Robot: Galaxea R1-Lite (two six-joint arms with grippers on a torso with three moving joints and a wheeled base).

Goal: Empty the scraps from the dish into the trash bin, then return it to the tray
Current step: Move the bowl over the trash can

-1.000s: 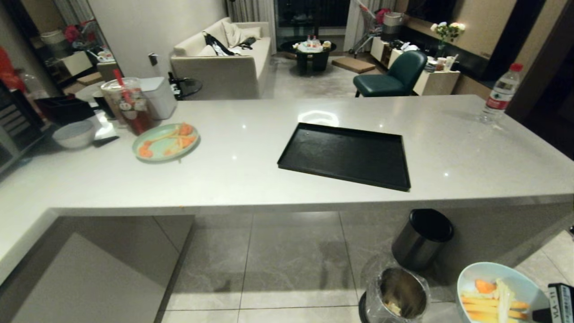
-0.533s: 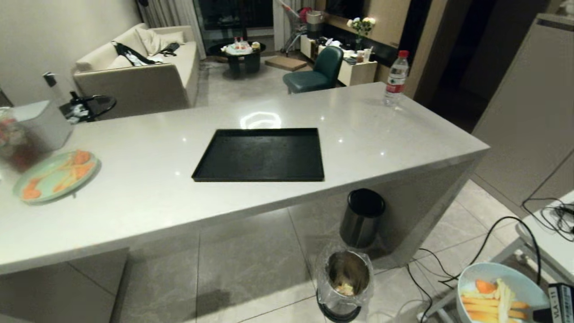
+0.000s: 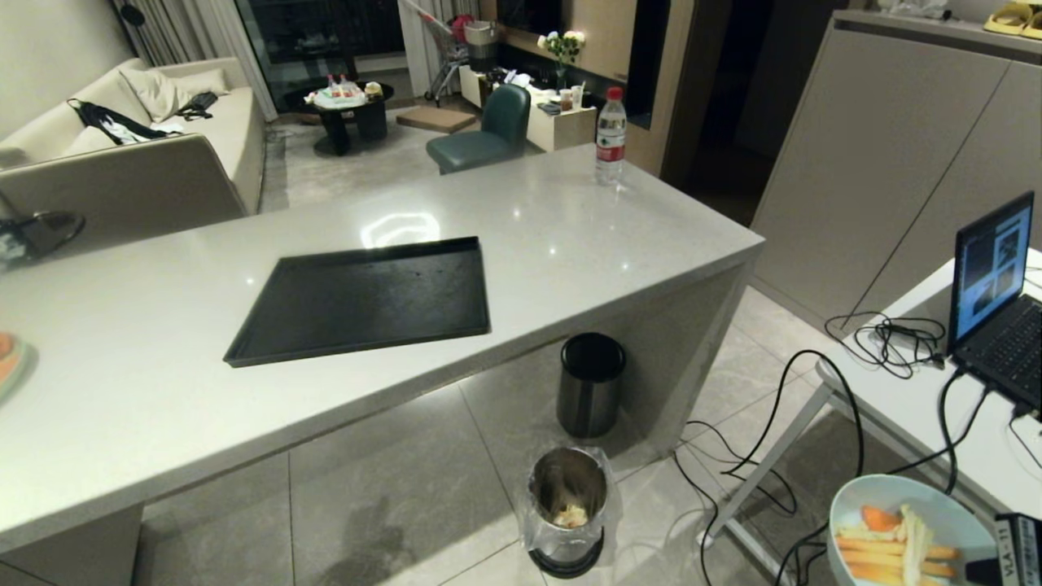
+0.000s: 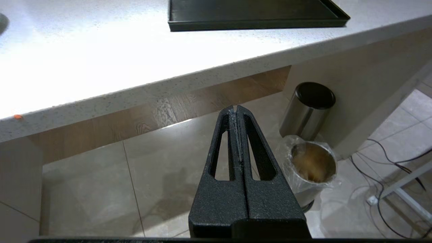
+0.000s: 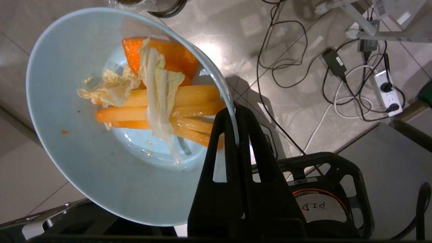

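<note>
The light-blue dish (image 3: 904,525) (image 5: 84,152) hangs over the floor at the lower right of the head view, its rim pinched by my right gripper (image 5: 233,111), which is shut on it. The scraps (image 5: 162,104) (image 3: 891,545), yellow sticks, orange carrot and pale cabbage, lie inside it. To the dish's left the trash bin (image 3: 567,509) (image 4: 312,168), shiny steel with a clear bag, stands on the floor. The black tray (image 3: 362,299) (image 4: 256,15) lies empty on the counter. My left gripper (image 4: 236,109) is shut on nothing, held high before the counter.
A black-lidded steel bin (image 3: 590,395) stands under the counter's edge (image 3: 521,350) behind the trash bin. Cables (image 3: 765,456) trail over the tiles. A white table with a laptop (image 3: 989,285) is at the right. A water bottle (image 3: 610,137) stands on the counter's far corner.
The whole scene has swung leftward in the head view as the camera turned right; the trash bin now sits nearer the picture's middle. The dish and right gripper hold the same place in the picture.
</note>
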